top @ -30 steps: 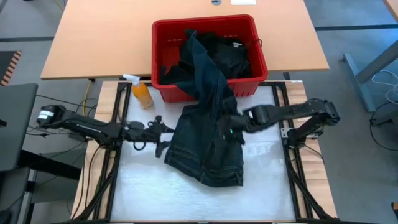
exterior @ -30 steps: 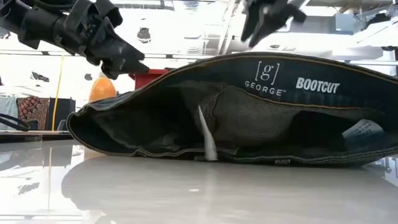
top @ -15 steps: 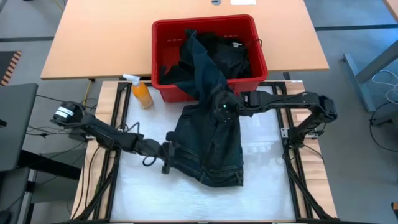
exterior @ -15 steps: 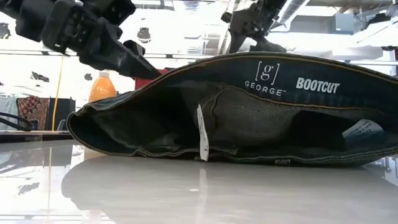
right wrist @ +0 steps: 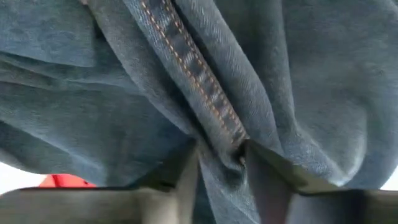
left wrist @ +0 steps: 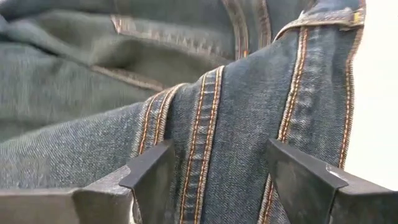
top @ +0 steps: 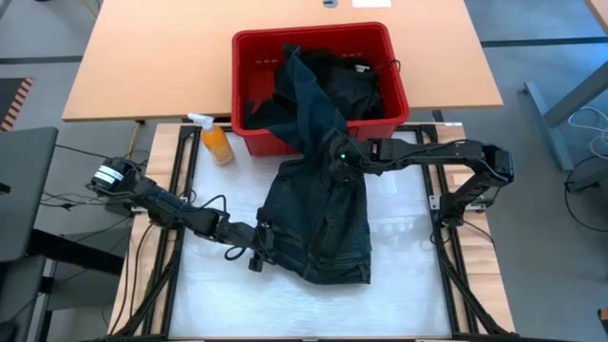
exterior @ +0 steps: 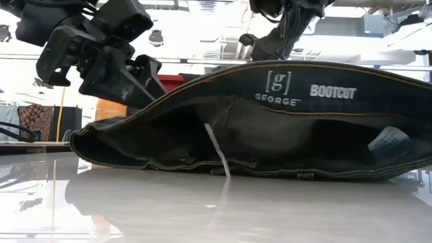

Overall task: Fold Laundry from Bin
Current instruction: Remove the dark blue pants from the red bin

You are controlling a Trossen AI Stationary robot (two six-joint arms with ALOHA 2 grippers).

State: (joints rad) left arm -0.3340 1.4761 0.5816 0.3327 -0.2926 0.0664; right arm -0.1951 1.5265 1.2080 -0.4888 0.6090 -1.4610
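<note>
Pinching the jeans (top: 318, 223) in the right gripper (top: 339, 158)

One red bin (top: 316, 43) sits at top centre, one pair of dark jeans (top: 318, 214) trails from it to mid-frame, at least one more black garment (top: 353, 87) lies inside, one orange spray bottle (top: 216, 141) stands left of it, and two robot arms reach in.
</note>
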